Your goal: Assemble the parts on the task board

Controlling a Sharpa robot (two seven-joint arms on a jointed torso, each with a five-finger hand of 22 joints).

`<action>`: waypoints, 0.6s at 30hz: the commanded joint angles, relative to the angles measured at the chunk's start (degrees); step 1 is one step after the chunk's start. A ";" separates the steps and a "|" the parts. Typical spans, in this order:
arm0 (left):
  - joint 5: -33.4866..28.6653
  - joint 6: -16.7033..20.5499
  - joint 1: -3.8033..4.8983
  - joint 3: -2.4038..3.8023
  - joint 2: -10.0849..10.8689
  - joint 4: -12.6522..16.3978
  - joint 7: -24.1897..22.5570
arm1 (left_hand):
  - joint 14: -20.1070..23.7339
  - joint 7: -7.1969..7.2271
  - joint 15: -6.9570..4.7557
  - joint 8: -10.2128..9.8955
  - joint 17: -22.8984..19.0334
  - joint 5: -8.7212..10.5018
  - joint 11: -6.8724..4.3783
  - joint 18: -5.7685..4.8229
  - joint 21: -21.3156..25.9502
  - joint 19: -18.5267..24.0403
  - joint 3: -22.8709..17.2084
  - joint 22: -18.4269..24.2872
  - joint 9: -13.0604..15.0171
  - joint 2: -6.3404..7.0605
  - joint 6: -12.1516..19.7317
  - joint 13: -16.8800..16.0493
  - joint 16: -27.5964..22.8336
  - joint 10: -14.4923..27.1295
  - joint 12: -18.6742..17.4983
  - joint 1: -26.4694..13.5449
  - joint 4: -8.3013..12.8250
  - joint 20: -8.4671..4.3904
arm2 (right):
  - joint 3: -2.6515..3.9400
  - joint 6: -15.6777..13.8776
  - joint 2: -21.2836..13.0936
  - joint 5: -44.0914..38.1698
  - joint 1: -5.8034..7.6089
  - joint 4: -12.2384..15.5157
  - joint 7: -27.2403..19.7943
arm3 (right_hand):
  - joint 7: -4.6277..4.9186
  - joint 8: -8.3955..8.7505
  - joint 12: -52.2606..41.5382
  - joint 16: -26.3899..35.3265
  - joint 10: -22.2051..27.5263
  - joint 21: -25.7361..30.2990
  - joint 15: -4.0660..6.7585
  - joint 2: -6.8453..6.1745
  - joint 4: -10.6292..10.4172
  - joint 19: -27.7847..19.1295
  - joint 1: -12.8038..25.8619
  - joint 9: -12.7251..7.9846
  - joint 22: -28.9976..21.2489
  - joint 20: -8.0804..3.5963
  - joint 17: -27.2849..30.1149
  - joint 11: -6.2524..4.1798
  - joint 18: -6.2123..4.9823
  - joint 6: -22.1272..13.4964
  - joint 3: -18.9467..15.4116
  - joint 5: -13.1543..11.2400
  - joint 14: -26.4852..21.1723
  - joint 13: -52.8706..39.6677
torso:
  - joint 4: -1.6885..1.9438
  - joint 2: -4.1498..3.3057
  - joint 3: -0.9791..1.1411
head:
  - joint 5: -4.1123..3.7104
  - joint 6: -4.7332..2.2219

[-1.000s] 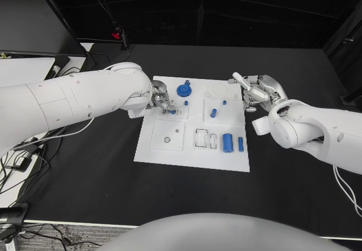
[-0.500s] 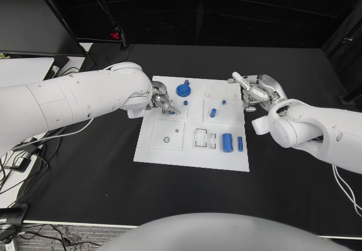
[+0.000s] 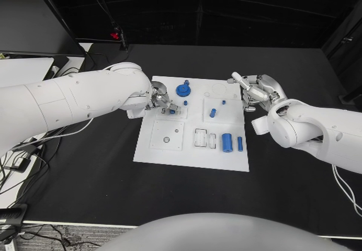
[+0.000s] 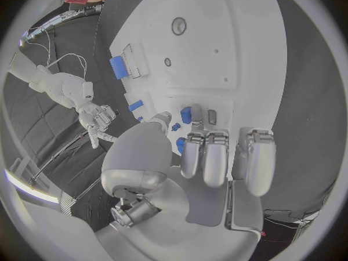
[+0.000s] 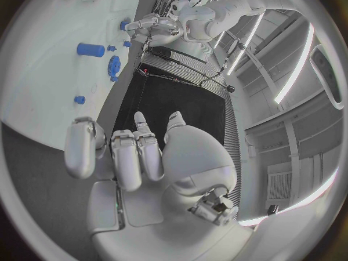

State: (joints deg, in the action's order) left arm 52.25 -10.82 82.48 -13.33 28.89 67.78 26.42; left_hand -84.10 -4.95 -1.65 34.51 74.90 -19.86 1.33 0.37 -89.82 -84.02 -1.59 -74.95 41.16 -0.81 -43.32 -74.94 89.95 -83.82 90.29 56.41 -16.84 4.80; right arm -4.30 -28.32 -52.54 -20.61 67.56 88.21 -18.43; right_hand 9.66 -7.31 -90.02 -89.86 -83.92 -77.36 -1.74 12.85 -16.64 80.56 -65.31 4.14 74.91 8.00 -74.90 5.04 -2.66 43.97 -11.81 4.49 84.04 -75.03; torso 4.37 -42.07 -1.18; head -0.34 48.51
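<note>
Head view: the board (image 3: 191,157) lies between the two hands. The left hand (image 3: 161,101) sits over the board's far-left corner, fingers curled around a small blue part (image 3: 172,111) at its fingertips. A blue gear (image 3: 184,90) stands just beyond that hand, and a small peg (image 3: 213,112) lies between the hands. The right hand (image 3: 257,90) hangs beside the board's far-right corner, fingers apart, holding nothing. A large cylinder (image 3: 227,141) and a slim one (image 3: 240,144) lie on the board nearer the robot, well apart from both hands.

Left wrist view: the left hand (image 4: 210,156) has its fingers bent inward, with the blue part (image 4: 186,114) just at the fingertips; actual grip cannot be confirmed.

Right wrist view: the right hand (image 5: 138,151) is loosely spread over the board edge, empty. The gear (image 5: 113,66) and cylinder (image 5: 90,50) lie beyond the fingertips.
</note>
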 commanded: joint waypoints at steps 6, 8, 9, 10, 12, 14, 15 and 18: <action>0.17 2.49 -0.36 -0.24 0.14 0.03 -0.63 | -5.90 -0.46 0.53 0.80 15.10 14.09 0.53 -0.37 -0.18 -5.98 6.22 -15.05 -0.81 -1.09 0.26 -15.06 0.05 -6.18 -0.29 -6.70 0.11 0.70 | 0.03 0.53 0.05 0.11 0.07 0.08 -0.43 | 0.26 -0.29 0.02 -0.14 -6.08 0.13 -0.39 0.70 -0.03 -0.18 -0.08 0.07 9.45 0.30 -15.10 0.44 -0.77 -0.29 -0.27 0.26 5.96 -14.97 | 0.00 0.01 -0.01 | -0.03 -0.06; 0.18 3.58 -0.36 -0.24 0.20 0.05 -0.94 | -5.90 -0.44 0.56 1.16 15.10 16.33 0.57 -0.37 -0.18 -5.98 7.43 -15.05 -0.68 -1.59 0.27 -15.06 0.05 -6.18 -0.29 -7.47 0.05 0.75 | 0.03 0.55 0.06 0.11 0.07 0.08 -0.42 | 0.26 -0.29 0.02 -0.14 -6.08 0.13 -0.39 0.70 -0.03 -0.18 -0.08 0.07 9.45 0.30 -15.10 0.44 -0.77 -0.29 -0.27 0.26 5.96 -14.97 | 0.01 0.01 -0.01 | -0.01 -0.07; 0.19 4.22 -0.36 -0.24 0.25 0.08 -1.17 | -5.90 -0.42 0.55 1.42 15.10 16.83 0.56 -0.37 -0.18 -5.98 8.05 -15.05 -0.54 -1.81 0.22 -15.06 0.05 -6.18 -0.29 -7.93 -0.02 0.76 | 0.03 0.55 0.06 0.11 0.07 0.08 -0.42 | 0.26 -0.29 0.02 -0.14 -6.08 0.13 -0.39 0.70 -0.03 -0.18 -0.08 0.07 9.45 0.30 -15.10 0.44 -0.77 -0.29 -0.27 0.26 5.96 -14.97 | 0.02 0.00 -0.01 | 0.00 -0.10; 0.20 4.74 -0.36 -0.24 0.32 0.11 -1.41 | -5.90 -0.40 0.53 1.62 15.10 16.97 0.53 -0.37 -0.18 -5.98 8.45 -15.05 -0.42 -1.93 0.16 -15.06 0.05 -6.18 -0.29 -8.22 -0.02 0.75 | 0.03 0.56 0.06 0.11 0.07 0.08 -0.42 | 0.26 -0.29 0.02 -0.14 -6.08 0.13 -0.39 0.70 -0.03 -0.18 -0.08 0.07 9.45 0.30 -15.10 0.44 -0.77 -0.29 -0.27 0.26 5.96 -14.97 | 0.02 0.00 -0.02 | -0.01 -0.14; 0.22 6.24 -0.34 -0.23 0.72 0.33 -2.34 | -5.90 -0.39 0.50 1.80 15.10 17.06 0.51 -0.37 -0.18 -5.98 8.96 -15.05 -0.26 -2.02 0.25 -15.06 0.05 -6.18 -0.29 -8.53 -0.01 0.73 | 0.03 0.59 0.05 0.11 0.07 0.07 -0.41 | 0.26 -0.29 0.02 -0.14 -6.08 0.13 -0.39 0.70 -0.03 -0.18 -0.08 0.07 9.45 0.30 -15.10 0.44 -0.77 -0.29 -0.27 0.26 5.96 -14.97 | 0.02 0.02 -0.01 | -0.06 -0.30; 0.23 7.20 -0.29 -0.23 1.16 0.63 -3.23 | -5.90 -0.40 0.48 1.90 15.10 17.08 0.51 -0.37 -0.18 -5.98 9.25 -15.05 -0.14 -2.08 0.46 -15.06 0.05 -6.18 -0.29 -8.61 0.03 0.71 | 0.03 0.59 0.04 0.11 0.07 0.06 -0.41 | 0.26 -0.29 0.02 -0.14 -6.08 0.13 -0.39 0.70 -0.03 -0.18 -0.08 0.07 9.45 0.30 -15.10 0.44 -0.77 -0.29 -0.27 0.26 5.96 -14.97 | 0.02 0.05 0.00 | -0.02 -0.36; 0.23 7.73 -0.20 -0.23 1.48 0.88 -3.80 | -5.90 -0.43 0.45 2.02 15.10 17.08 0.53 -0.37 -0.18 -5.98 9.48 -15.05 0.01 -2.17 0.75 -15.06 0.05 -6.18 -0.29 -8.52 0.08 0.68 | 0.03 0.60 0.04 0.11 0.07 0.06 -0.40 | 0.26 -0.29 0.02 -0.14 -6.08 0.13 -0.39 0.70 -0.03 -0.18 -0.08 0.07 9.45 0.30 -15.10 0.44 -0.77 -0.29 -0.27 0.26 5.96 -14.97 | 0.02 0.07 0.00 | 0.01 -0.44; 0.23 8.58 0.30 -0.22 2.43 1.71 -5.43 | -5.90 -0.51 0.45 2.53 15.10 17.07 0.56 -0.37 -0.18 -5.98 10.00 -15.05 0.55 -2.37 1.64 -15.06 0.05 -6.18 -0.29 -7.51 0.16 0.63 | 0.03 0.61 0.02 0.11 0.06 0.03 -0.37 | 0.26 -0.29 0.02 -0.14 -6.08 0.13 -0.39 0.70 -0.03 -0.18 -0.08 0.07 9.45 0.30 -15.10 0.44 -0.77 -0.29 -0.27 0.26 5.96 -14.97 | -0.01 0.04 0.00 | 0.05 -0.64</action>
State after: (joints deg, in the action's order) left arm 52.26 -5.53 82.37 -13.65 31.12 69.11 24.15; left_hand -83.90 -5.52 -1.44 36.96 74.90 -2.94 1.53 0.38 -89.82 -84.03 8.11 -74.94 41.61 -3.04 -41.84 -74.94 89.95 -84.02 90.29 48.63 -16.57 5.22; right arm -4.30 -28.25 -52.51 -20.61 67.55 88.17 -18.40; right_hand 9.66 -7.30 -90.02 -89.86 -83.83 -77.37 -1.74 13.07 -16.65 80.55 -65.53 4.14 74.91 8.00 -74.90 5.13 -2.65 43.97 -11.81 4.49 84.04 -75.03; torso 4.37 -42.05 -1.18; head -0.38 47.98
